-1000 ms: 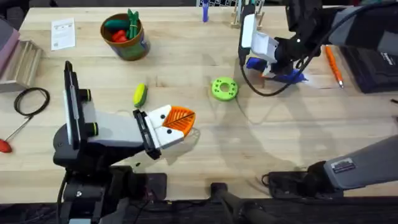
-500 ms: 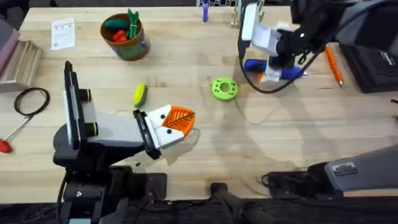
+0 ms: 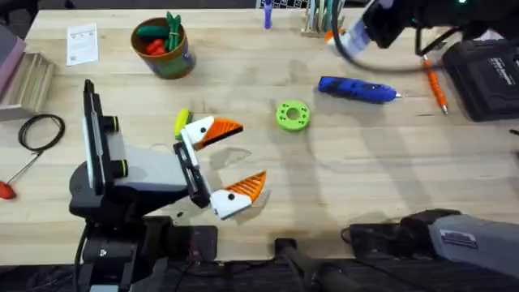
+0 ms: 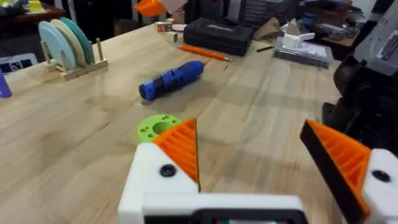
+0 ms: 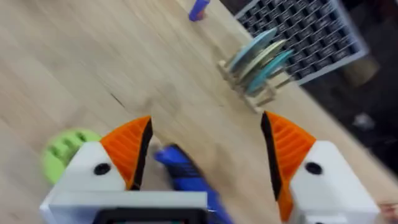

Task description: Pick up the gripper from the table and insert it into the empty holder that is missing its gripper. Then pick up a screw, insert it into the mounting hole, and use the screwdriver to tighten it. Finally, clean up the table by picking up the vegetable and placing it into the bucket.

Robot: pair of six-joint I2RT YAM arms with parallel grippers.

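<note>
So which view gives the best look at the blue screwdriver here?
The overhead view: the screwdriver lies whole on the table, bit included, apart from both grippers. The left wrist view shows it farther off, lengthwise. The right wrist view catches a blue part of it between the open right gripper's fingers.

The table [image 3: 268, 174] is showing pale planked wood with visible grain and a soft sheen under both arms. The left gripper [image 3: 228, 161] is wearing white moulded plastic mounts tipped with matt orange ribbed pads [image 4: 180, 146], spread wide. Ahead of it, the screwdriver [image 3: 357, 89] is lying with a glossy blue plastic body and a thin metal bit, beside a matt green plastic disc [image 3: 293, 115] pierced with holes. The right gripper [image 5: 205, 162] is carrying the same white plastic and ribbed orange pads, parted, above the blue barrel. Beyond it, a wooden rack [image 5: 255, 90] is holding smooth, pale discs.
</note>
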